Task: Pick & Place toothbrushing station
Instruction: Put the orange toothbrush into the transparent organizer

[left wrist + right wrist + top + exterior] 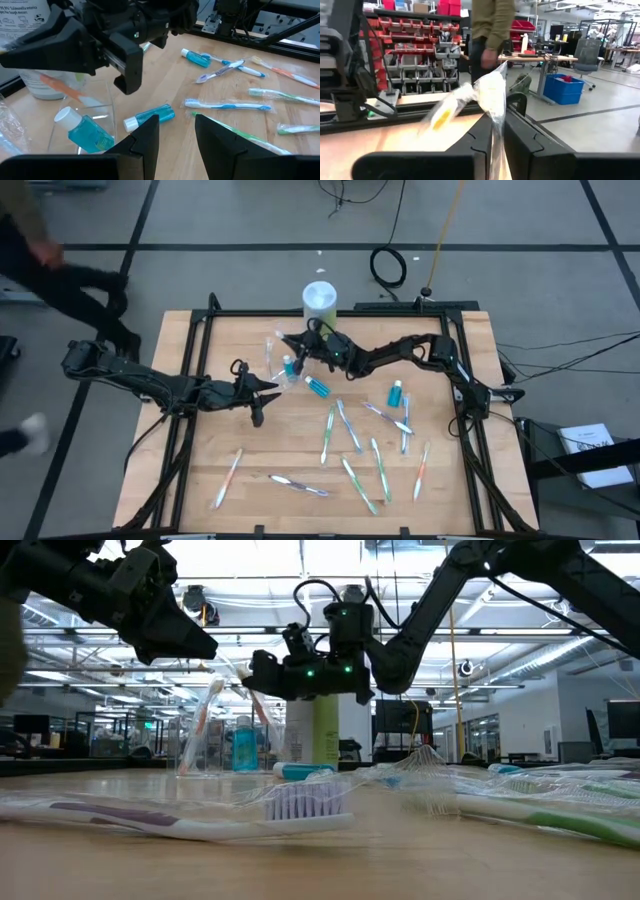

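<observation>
A clear plastic container [276, 358] stands on the table at its far middle, with a blue tube [87, 134] inside. My right gripper [298, 345] is just above it, shut on a wrapped orange toothbrush [487, 97]. My left gripper [268, 387] hovers open and empty near the container's near-left side, also seen in its wrist view [177, 134]. A second blue tube [317, 386] lies beside the container and a third [396, 393] lies farther right. Several wrapped toothbrushes [350, 430] lie flat on the table's near half. My right gripper pinches the toothbrush's clear wrapper [494, 125] between its two fingers. The wrapped brush sticks out past the fingertips. In the left wrist view its orange part [62, 87] slants down into the clear container [97, 97]. Whether it rests on the container's bottom I cannot tell.
A white cylindrical tub [320, 298] stands just behind the container at the table's far edge. Black frame rails [190, 350] run along the table's sides. A person [60, 275] moves past the table's far left corner.
</observation>
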Robot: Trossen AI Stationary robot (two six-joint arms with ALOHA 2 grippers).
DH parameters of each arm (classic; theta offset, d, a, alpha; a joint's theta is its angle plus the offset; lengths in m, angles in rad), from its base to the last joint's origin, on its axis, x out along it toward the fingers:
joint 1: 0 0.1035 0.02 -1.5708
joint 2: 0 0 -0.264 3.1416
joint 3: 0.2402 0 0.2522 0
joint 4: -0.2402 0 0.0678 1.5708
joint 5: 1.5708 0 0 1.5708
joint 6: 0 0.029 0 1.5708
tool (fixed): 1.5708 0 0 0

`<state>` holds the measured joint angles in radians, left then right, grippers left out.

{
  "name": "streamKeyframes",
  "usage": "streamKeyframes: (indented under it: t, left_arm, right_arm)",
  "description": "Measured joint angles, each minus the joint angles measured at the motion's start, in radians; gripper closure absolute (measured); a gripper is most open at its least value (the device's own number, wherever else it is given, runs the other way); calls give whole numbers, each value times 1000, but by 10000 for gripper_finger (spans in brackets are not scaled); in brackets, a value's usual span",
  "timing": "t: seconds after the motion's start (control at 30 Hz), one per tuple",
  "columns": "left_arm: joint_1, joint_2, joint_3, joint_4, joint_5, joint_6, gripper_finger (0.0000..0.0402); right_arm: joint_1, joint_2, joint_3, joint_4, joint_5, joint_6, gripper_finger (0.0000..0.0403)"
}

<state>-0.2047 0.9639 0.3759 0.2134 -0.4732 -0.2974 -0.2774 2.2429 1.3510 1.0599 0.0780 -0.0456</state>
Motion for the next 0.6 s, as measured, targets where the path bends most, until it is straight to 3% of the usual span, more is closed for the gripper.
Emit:
streamKeyframes:
  t: [0.6]
  left_arm:
    - [-22, 0, 11, -21, 1, -79, 270]
  right_arm:
    - [38, -20, -1, -105, 4, -81, 241]
